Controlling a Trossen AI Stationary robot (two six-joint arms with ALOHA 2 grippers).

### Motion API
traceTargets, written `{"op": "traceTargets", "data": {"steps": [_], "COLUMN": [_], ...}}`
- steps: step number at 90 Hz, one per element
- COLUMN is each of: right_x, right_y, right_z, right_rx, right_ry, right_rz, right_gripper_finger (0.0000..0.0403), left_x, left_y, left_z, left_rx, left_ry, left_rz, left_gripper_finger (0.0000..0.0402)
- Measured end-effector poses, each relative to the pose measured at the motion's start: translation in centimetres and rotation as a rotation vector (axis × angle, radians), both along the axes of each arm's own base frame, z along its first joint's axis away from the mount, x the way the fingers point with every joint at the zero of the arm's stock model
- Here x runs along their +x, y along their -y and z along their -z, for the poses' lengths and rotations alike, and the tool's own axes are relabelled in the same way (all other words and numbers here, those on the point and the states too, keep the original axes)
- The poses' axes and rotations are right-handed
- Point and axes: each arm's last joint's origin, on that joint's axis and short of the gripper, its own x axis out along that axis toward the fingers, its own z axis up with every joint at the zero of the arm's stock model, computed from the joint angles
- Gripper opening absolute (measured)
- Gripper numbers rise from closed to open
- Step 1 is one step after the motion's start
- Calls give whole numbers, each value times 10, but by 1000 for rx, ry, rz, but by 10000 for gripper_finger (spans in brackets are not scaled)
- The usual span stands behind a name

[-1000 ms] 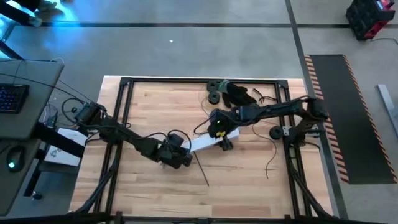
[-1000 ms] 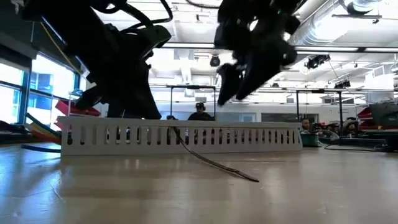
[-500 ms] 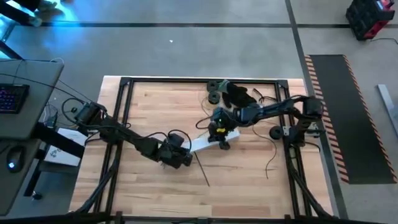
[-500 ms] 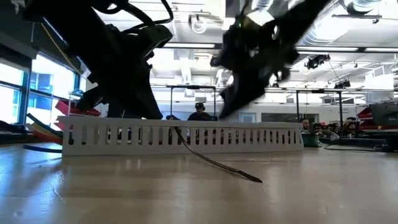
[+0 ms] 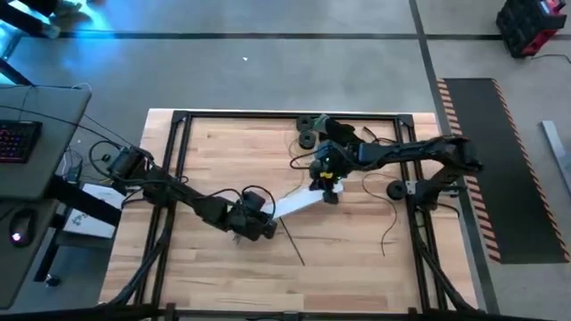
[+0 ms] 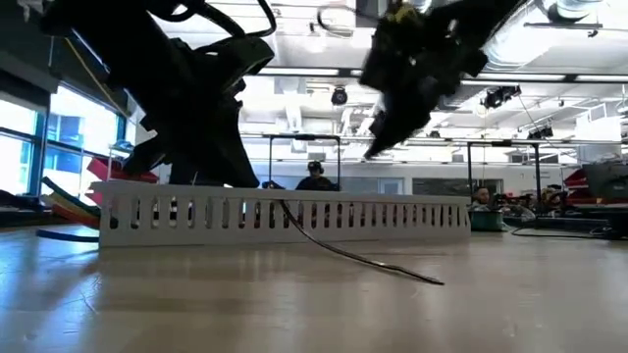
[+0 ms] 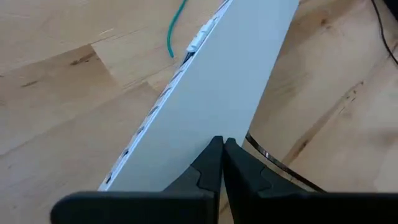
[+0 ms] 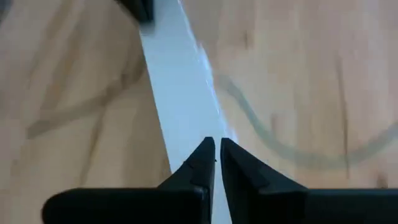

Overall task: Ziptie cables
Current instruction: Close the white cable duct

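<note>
- Cables are scarcely visible: one thin wire (image 6: 363, 257) trails over the table (image 5: 214, 285) nearest the low camera, and a green end (image 7: 175, 32) shows beside the white slotted strip (image 5: 299, 203).
- Left tool (image 5: 259, 225) sits at the strip's near end, fingers together, tips touching it.
- Right tool (image 5: 328, 185) hangs above the strip's far end, fingers nearly together.
- Black heap (image 5: 337, 134) lies at the far edge.
</note>
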Motion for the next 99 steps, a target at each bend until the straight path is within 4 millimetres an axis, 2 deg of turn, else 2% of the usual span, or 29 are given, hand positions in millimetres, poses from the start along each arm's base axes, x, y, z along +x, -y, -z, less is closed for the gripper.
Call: {"op": "traceTargets", "data": {"steps": [11,20,27,41,52,61,67,81,92,99], "right_x": [-17,-26,-31,-29,-29,-27,-30,-40,-51,-53], "right_y": [7,9,11,10,8,11,10,1,-14,-20], "right_z": [26,45,51,42,21,-8,-16,-15,13,27], "right_rx": [16,-2,25,74,63,9,7,137,228,232], "right_ry": [-49,-21,-1,6,21,98,71,-26,-147,-163], "right_rz": [36,75,113,135,128,129,134,19,-73,-92], "right_gripper_finger": [1,0,0,0,0,0,0,0,0,0], "left_x": [0,1,2,-1,-5,-12,-17,-30,-38,-41], "left_y": [0,2,2,2,-2,-10,-16,-29,-41,-47], "left_z": [0,-1,-1,-8,-20,-30,-39,-59,-60,-51], "left_rx": [2,-5,-9,-26,-33,-25,-5,1,-14,-53], "left_ry": [3,8,8,8,-2,-20,-19,-28,-88,-149], "left_rz": [6,28,48,81,121,114,90,19,-66,-76], "left_gripper_finger": [0,0,0,0,0,0,0,0,0,0]}}
